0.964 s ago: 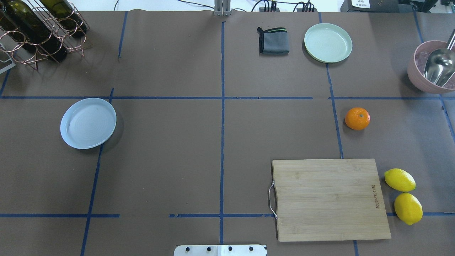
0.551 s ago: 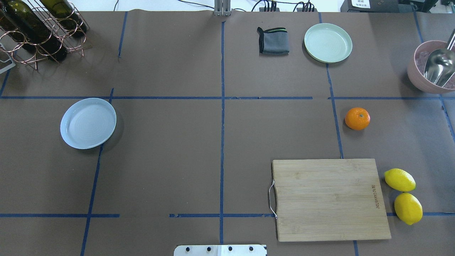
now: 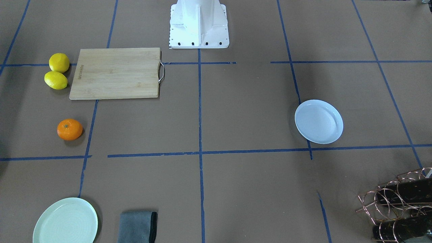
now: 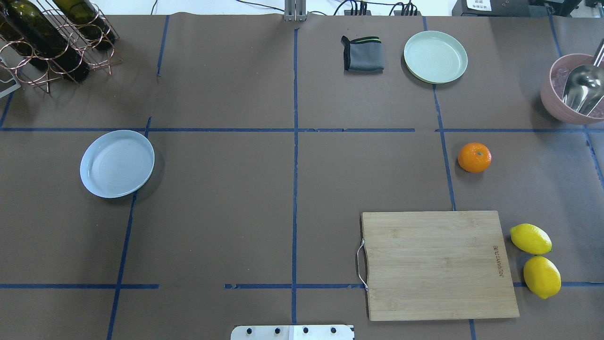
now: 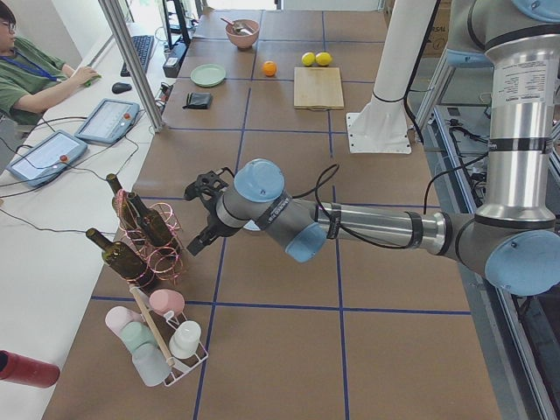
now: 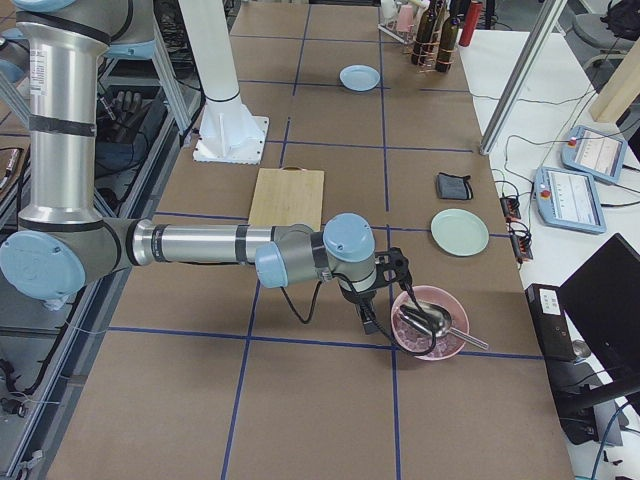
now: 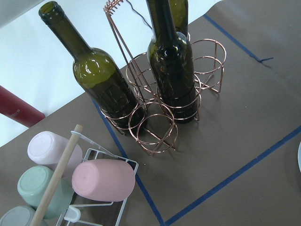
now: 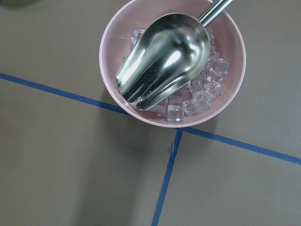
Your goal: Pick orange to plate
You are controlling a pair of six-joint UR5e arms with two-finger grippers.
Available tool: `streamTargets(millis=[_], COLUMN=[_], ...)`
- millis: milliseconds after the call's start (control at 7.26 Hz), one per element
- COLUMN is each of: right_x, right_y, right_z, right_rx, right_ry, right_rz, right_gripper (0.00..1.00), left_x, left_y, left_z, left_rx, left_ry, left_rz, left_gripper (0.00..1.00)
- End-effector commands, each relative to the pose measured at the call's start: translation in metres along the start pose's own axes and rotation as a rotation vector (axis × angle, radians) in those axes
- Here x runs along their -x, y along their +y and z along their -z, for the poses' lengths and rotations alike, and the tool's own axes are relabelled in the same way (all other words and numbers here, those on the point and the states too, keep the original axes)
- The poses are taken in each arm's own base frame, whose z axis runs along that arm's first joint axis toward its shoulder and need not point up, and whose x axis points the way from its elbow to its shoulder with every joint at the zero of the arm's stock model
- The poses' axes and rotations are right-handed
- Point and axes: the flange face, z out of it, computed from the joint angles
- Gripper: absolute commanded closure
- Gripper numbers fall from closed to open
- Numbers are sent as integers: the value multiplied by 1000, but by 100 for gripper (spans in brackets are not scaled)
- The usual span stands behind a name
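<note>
The orange [image 4: 474, 157] rests on the brown table cover right of centre, alone, also seen in the front view [image 3: 69, 129]. The bluish-white plate [image 4: 117, 163] lies far off on the left half and holds nothing [image 3: 318, 121]. Neither gripper appears in the overhead or front views. My left gripper [image 5: 192, 220] shows only from the left end, hovering by the bottle rack beyond the plate; it is open. My right gripper [image 6: 385, 293] shows only from the right end, above the pink bowl's edge; it is open too.
A wooden cutting board [image 4: 439, 264] and two lemons [image 4: 530, 239] lie near the orange. A mint-green plate [image 4: 435, 56] and grey cloth [image 4: 362, 53] sit at the back. A pink bowl [image 4: 557, 106] holds ice and a metal scoop. A copper wine rack [image 4: 52, 38] stands back left.
</note>
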Motion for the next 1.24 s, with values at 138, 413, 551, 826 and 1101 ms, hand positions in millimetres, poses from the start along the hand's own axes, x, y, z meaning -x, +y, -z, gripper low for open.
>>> streamTargets(millis=[138, 413, 551, 826, 1101], right_x=[-2, -2, -2, -1, 0], right_y=[5, 7, 7, 6, 5], right_z=[-3, -3, -3, -3, -2], right_rx=[5, 6, 6, 4, 3], right_ry=[-9, -14, -14, -14, -14], right_rz=[-7, -8, -8, -7, -6], right_gripper=[0, 0, 0, 0, 0], left_x=[-92, -135, -157, -187, -223], left_y=[2, 10, 13, 29, 39], left_z=[-101, -138, -154, -187, -218], left_rx=[9, 51, 52, 47, 51], left_ry=[-35, 2, 1, -32, -30], left_rz=[251, 444, 507, 592, 658], left_gripper=[0, 40, 49, 49, 49])
